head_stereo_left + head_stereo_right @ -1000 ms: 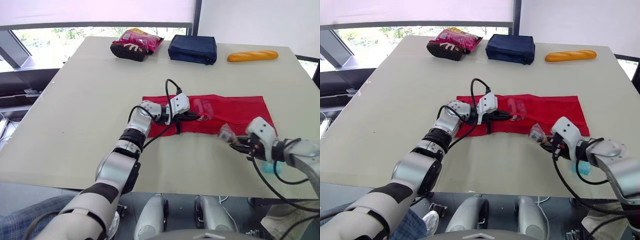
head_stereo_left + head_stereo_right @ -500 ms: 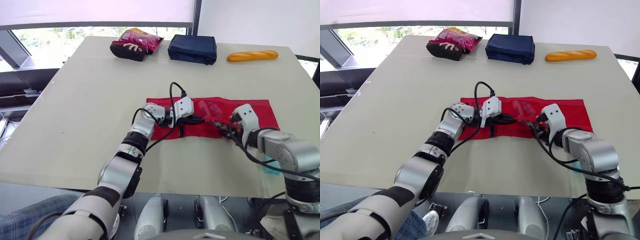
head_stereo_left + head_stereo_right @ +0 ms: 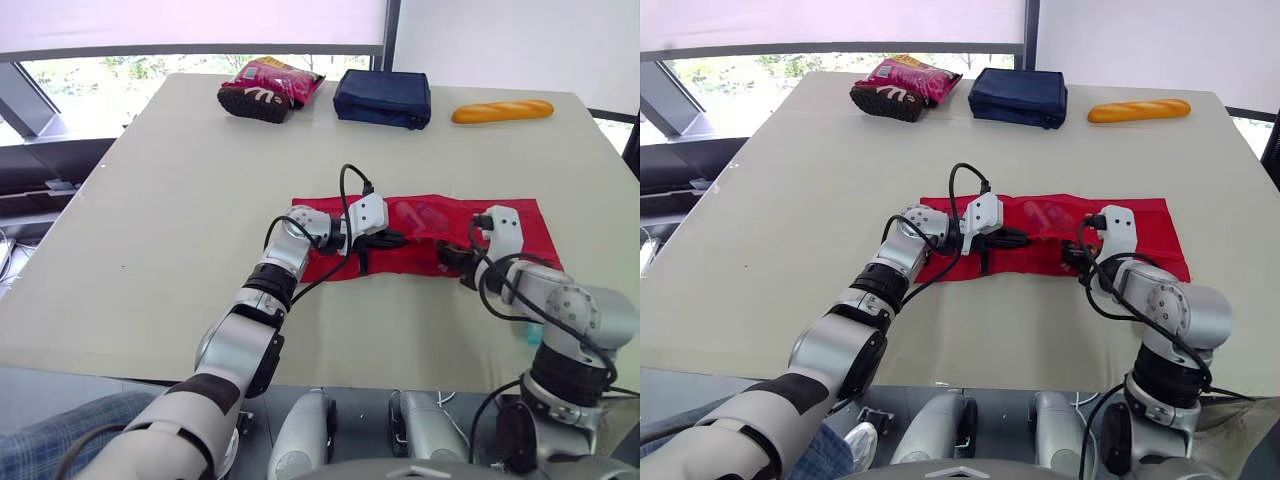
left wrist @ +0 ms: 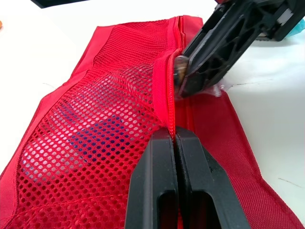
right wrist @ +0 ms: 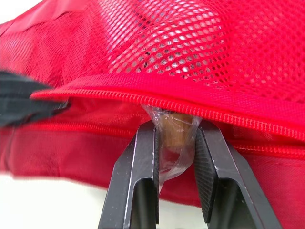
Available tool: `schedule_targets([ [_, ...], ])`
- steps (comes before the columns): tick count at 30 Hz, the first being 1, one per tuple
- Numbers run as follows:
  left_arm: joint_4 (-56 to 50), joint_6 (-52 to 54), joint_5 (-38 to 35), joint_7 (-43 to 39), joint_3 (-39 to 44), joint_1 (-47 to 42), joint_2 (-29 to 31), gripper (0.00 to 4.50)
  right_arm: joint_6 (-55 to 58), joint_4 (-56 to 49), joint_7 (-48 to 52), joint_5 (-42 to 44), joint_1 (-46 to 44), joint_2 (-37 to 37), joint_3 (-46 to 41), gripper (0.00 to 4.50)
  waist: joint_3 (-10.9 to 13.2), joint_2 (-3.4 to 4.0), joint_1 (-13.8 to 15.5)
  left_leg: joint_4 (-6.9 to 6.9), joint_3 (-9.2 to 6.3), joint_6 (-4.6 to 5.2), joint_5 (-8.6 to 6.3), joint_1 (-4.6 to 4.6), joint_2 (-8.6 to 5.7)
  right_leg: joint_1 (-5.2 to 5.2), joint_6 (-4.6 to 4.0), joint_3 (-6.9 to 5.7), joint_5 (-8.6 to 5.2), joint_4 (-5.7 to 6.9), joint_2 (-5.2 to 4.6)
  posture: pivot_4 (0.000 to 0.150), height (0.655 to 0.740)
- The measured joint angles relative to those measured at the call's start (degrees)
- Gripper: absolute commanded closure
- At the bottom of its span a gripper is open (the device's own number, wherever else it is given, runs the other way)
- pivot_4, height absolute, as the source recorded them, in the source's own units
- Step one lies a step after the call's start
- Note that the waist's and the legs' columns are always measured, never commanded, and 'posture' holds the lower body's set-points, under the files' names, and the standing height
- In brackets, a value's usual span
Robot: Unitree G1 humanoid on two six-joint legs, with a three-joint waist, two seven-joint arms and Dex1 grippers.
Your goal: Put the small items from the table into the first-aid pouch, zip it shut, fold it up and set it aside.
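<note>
Pinching the zip edge of the red mesh fabric first-aid pouch (image 3: 535,225), the left hand (image 4: 172,135) is closed tight and holds the pocket mouth raised. The pouch lies flat on the beige worktop (image 3: 180,200), long axis left to right. The right hand (image 3: 452,258) clamps a small brown item in clear wrapping (image 5: 175,129), just under the zip, with the pocket directly ahead.

Red mesh-fronted pouch (image 3: 405,258) is lying flat and unfolded mid-table, its zipper gaping. My left gripper (image 4: 174,137) is pinching the zipper lip; my right gripper (image 5: 175,136) is holding a clear-wrapped brown item (image 5: 177,123) at the opening.
</note>
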Motion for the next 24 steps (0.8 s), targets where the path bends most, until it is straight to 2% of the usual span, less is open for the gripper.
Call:
schedule_targets([
  [9, -0.5, 0.0, 0.0, -0.4, -0.5, 0.5, -0.3, 4.5, -8.0, 4.4, -6.1, -2.9, -1.3, 6.0, 5.8, 4.03, 0.0, 0.01, -0.1, -0.02, 0.01, 0.0, 0.0, 0.0, -0.01, -0.01, 0.0, 0.01, 0.0, 0.0, 0.0, 0.15, 0.7164],
  [16, -0.6, 0.0, -0.2, -0.3, -0.4, 0.6, -0.2, 4.5, -16.5, 9.1, -8.1, -4.1, -2.4, 5.8, 7.0, 4.03, 0.0, 0.02, -0.2, -0.04, 0.01, 0.0, 0.0, 0.0, -0.01, -0.02, 0.0, 0.0, 0.0, -0.02, 0.0, 0.15, 0.7164],
  [17, -0.6, 0.0, -0.3, -0.3, -0.4, 0.6, -0.2, 4.5, -17.4, 9.3, -8.0, -4.1, -2.3, 5.3, 7.5, 3.01, 0.0, 0.02, -0.2, -0.05, 0.01, 0.0, 0.0, 0.0, -0.01, -0.02, 0.0, 0.0, 0.0, -0.02, 0.0, 0.15, 0.7164],
  [19, -0.7, -0.1, -0.4, -0.3, -0.4, 0.6, -0.2, 4.5, -18.9, 9.3, -7.7, -4.1, -1.9, 4.4, 8.4, 2.45, 0.0, 0.02, -0.2, -0.05, 0.0, 0.0, 0.0, 0.0, -0.01, -0.01, 0.0, 0.0, -0.01, -0.02, 0.0, 0.15, 0.7164],
  [23, -0.6, -0.3, -0.4, -0.3, -0.4, 0.6, -0.2, 4.5, -19.8, 8.3, -7.3, -3.7, 0.4, 3.7, 9.0, 0.53, 0.0, 0.02, -0.2, -0.05, 0.0, 0.0, 0.0, 0.0, -0.01, -0.01, 0.0, 0.0, -0.01, -0.03, 0.0, 0.15, 0.7164],
  [24, -0.6, -0.3, -0.4, -0.3, -0.4, 0.5, -0.1, 4.5, -19.7, 8.0, -7.3, -3.7, 0.7, 3.7, 9.0, 0.53, 0.0, 0.02, -0.2, -0.05, 0.0, 0.0, 0.0, 0.0, -0.01, -0.01, 0.0, 0.0, -0.01, -0.02, 0.0, 0.15, 0.7164],
])
